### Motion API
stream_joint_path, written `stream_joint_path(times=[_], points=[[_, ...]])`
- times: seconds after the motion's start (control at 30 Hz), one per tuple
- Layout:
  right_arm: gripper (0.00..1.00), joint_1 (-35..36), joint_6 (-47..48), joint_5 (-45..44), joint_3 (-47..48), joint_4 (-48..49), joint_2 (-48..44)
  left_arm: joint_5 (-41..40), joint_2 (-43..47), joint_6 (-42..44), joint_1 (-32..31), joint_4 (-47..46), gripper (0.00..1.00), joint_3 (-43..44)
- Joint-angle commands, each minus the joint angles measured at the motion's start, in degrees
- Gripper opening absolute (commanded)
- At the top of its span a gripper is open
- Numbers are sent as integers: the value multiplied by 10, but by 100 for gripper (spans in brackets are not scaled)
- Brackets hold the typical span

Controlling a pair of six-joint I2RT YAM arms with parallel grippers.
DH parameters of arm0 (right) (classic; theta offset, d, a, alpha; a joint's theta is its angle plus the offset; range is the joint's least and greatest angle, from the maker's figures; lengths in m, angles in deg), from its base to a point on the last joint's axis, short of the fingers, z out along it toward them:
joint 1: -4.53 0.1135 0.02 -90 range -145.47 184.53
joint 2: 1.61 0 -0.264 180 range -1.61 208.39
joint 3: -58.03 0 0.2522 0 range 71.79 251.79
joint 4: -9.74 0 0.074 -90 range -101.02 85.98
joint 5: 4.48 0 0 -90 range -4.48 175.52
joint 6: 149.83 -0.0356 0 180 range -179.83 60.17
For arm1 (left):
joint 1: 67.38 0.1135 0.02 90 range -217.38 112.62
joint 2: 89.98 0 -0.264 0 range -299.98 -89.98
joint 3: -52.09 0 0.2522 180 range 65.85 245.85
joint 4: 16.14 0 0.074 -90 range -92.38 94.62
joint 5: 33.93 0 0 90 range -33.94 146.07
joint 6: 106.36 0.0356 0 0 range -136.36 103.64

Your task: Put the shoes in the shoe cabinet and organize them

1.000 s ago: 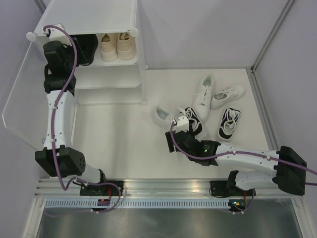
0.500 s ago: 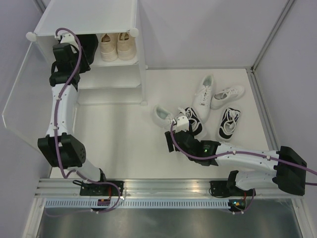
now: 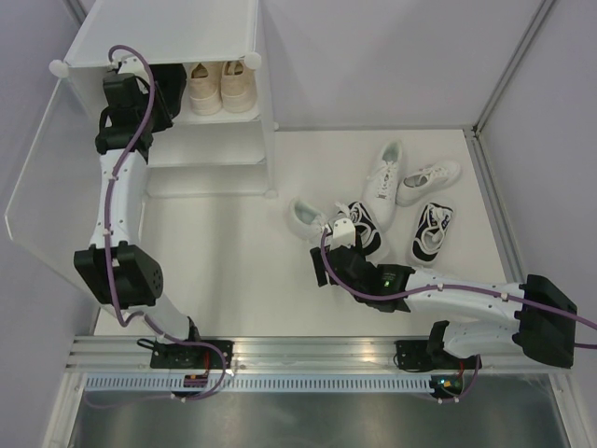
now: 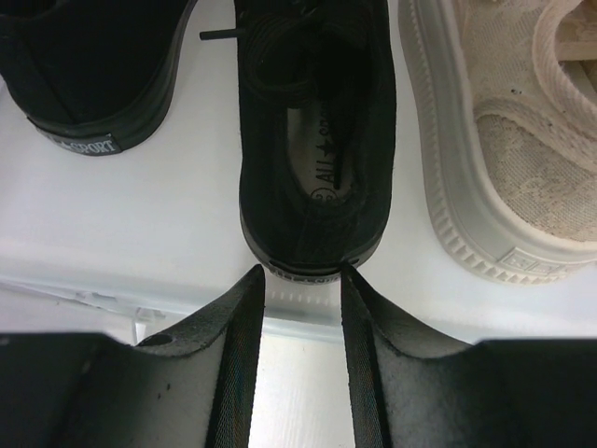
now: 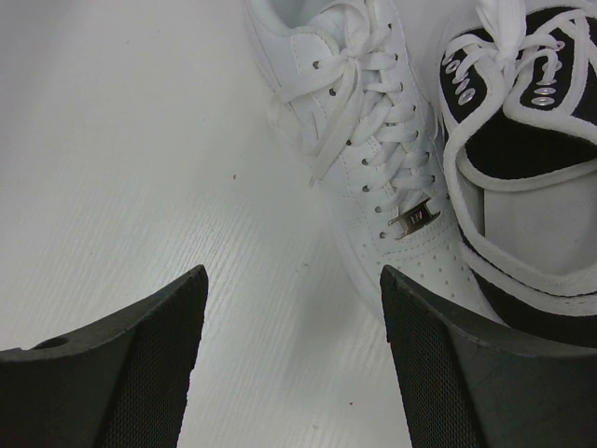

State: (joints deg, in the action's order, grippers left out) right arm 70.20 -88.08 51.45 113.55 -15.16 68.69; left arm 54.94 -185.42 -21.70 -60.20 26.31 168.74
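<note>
The white shoe cabinet [image 3: 168, 28] stands at the back left. Its top shelf holds a beige pair [image 3: 222, 86] and a black pair [image 3: 171, 89]. My left gripper [image 3: 149, 101] reaches into that shelf. In the left wrist view it [image 4: 300, 280] is partly closed, its tips flanking the heel of the right black shoe [image 4: 317, 121], with nothing between the fingers. The other black shoe [image 4: 84, 65] is on the left and a beige shoe [image 4: 504, 140] on the right. My right gripper [image 5: 294, 299] is open and empty over the table, beside a white sneaker [image 5: 373, 159] and a black-and-white shoe [image 5: 522, 140].
On the table lie a white sneaker [image 3: 304, 215], two more white ones [image 3: 382, 182] [image 3: 427, 182] and two black-and-white shoes [image 3: 366, 227] [image 3: 433, 233]. The frosted door [image 3: 37, 205] hangs open at the far left. The two lower shelves show no shoes.
My left arm has moved down and forward, carrying its gripper deeper into the top shelf by the black shoes. The right arm has not moved.
</note>
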Motion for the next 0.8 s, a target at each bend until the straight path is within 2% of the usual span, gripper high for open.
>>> stream_joint_path(times=[0.0, 0.37, 0.53, 0.67, 0.77], points=[[79, 2, -2, -1, 1, 15, 4, -34, -48, -19, 7, -94, 42, 41], [79, 2, -3, -7, -2, 11, 4, -95, -70, -13, 7, -132, 45, 49], [79, 2, -4, -8, -2, 13, 7, -193, -43, -19, 6, -125, 53, 12], [79, 1, -2, -5, -2, 16, 11, -257, -27, -33, 8, -123, 53, -8], [79, 2, -5, -3, -2, 15, 10, -267, -18, -49, 10, -121, 53, -16]])
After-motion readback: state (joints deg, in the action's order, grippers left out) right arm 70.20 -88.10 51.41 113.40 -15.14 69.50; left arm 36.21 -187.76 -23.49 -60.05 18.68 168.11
